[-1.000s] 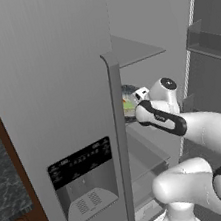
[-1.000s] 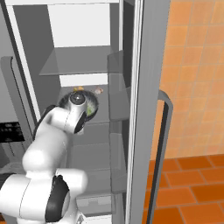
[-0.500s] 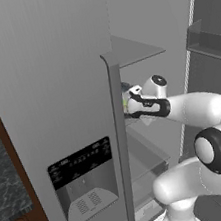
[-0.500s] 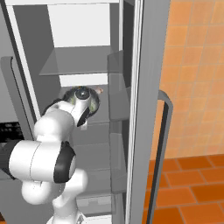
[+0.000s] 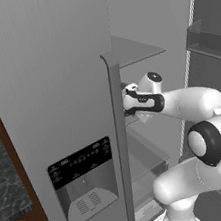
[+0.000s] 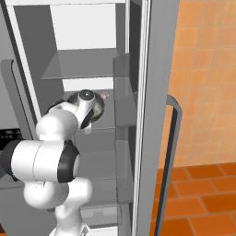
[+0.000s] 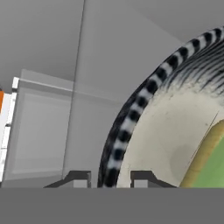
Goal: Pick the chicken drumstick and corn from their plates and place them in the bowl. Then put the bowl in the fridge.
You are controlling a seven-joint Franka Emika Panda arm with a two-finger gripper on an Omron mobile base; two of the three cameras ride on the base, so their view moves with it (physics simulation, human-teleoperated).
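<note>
Straddling the bowl's (image 7: 131,127) striped rim, our tool (image 7: 111,177) has a fingertip on each side; we cannot tell whether it grips.

The fridge (image 5: 52,81) is looking like smooth, matt grey metal w/ a dark shiny panel (image 5: 80,163). Its shelves (image 6: 83,64) are looking like see-thru glass or plastic. The bowl (image 7: 148,131) is showing a smooth, stripey rim & a pale matt inside.
</note>
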